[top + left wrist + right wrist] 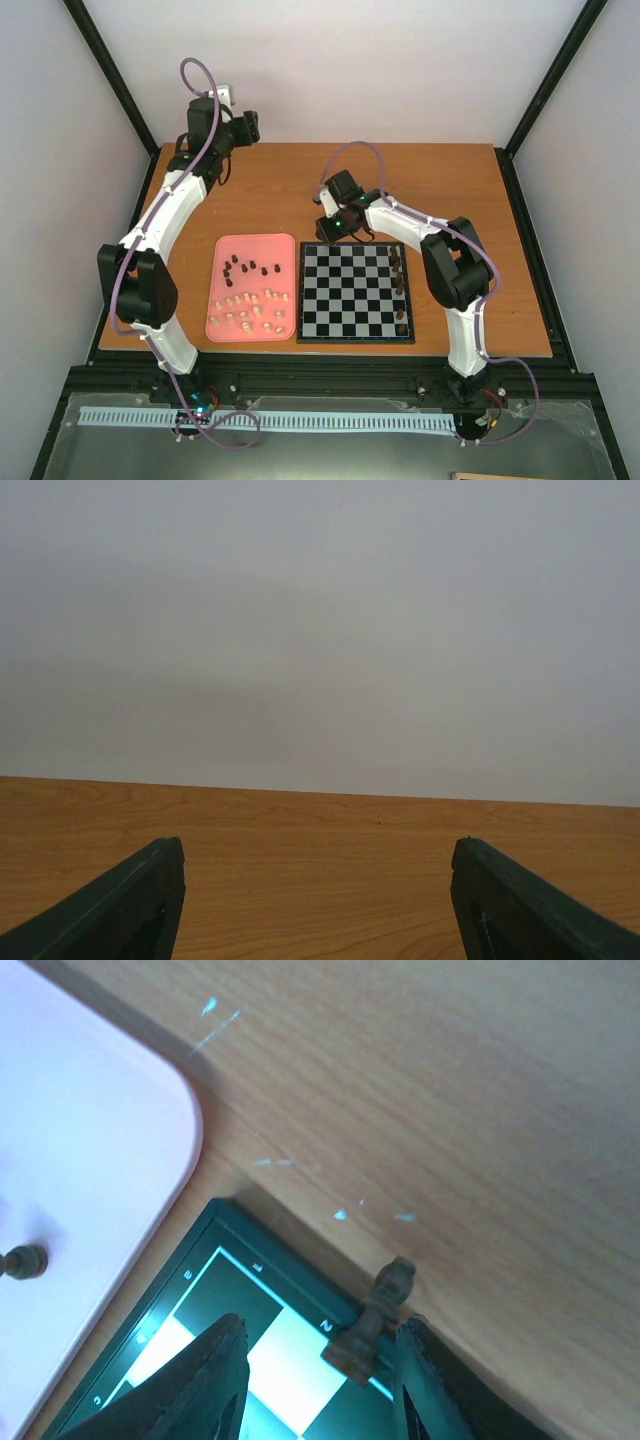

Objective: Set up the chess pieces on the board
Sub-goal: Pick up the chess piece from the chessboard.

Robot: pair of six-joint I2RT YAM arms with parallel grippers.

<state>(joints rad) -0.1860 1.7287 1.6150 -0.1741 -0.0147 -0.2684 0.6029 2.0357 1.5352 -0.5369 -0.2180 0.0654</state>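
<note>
My right pincer [315,1385] stood partly open, gripping nothing. A dark chess piece [372,1318] leaned (clearly tilted) between my fingers, just beside the right one, on the board [215,1295] border beneath me.

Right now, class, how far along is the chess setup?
Done: a few dark pieces line the board's right edge. In hand: a dark piece leans between the right gripper's open jaws at the far-left corner. Remaining: the pale pieces and several dark ones on the tray.
</note>
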